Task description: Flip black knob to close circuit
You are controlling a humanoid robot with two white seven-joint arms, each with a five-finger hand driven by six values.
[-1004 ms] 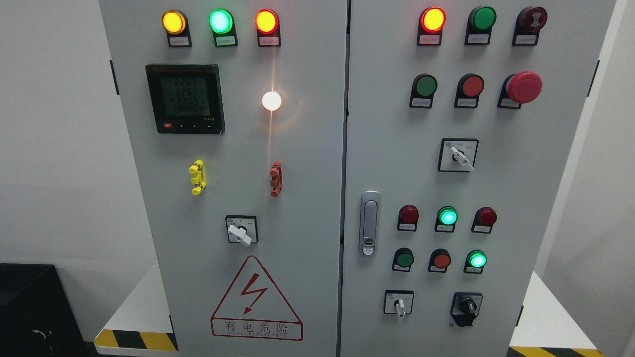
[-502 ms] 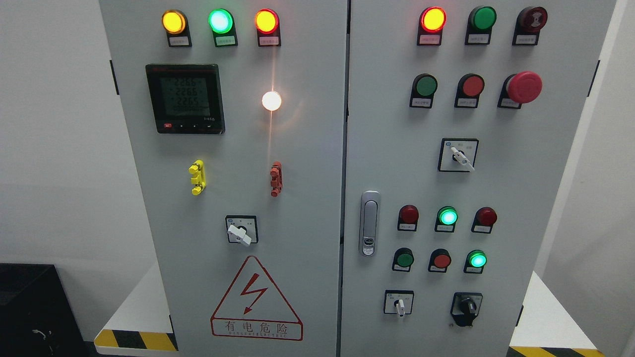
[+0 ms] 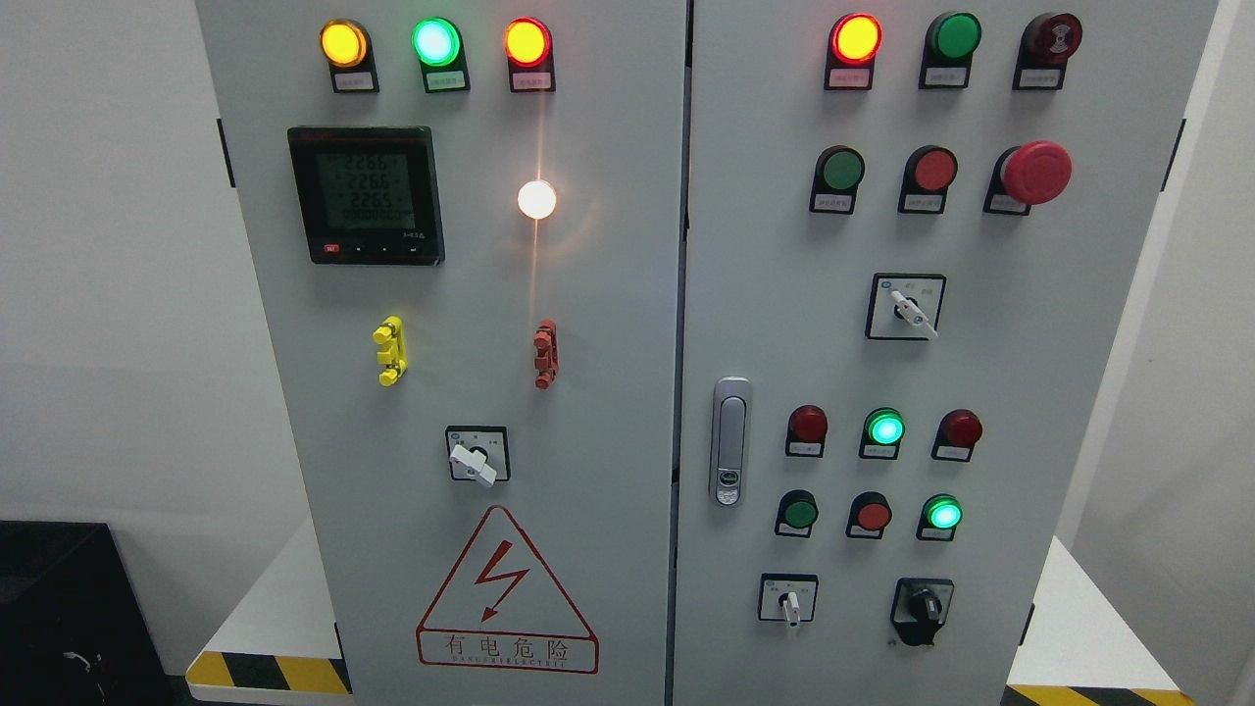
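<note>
I am facing the black knob (image 3: pixel 922 608) at the cabinet's lower right, untouched; neither hand is showing, so finger state is unknown.

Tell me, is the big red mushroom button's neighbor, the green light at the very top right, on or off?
Off. The green lamp looks dark and dull, while the red lamp beside it glows brightly.

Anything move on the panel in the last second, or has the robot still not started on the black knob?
Nothing has visibly moved. The black knob at the lower right of the cabinet sits as before, and no hand is in view. Only the digits on the meter display flicker. Lamps and white selector switches are unchanged.
</note>
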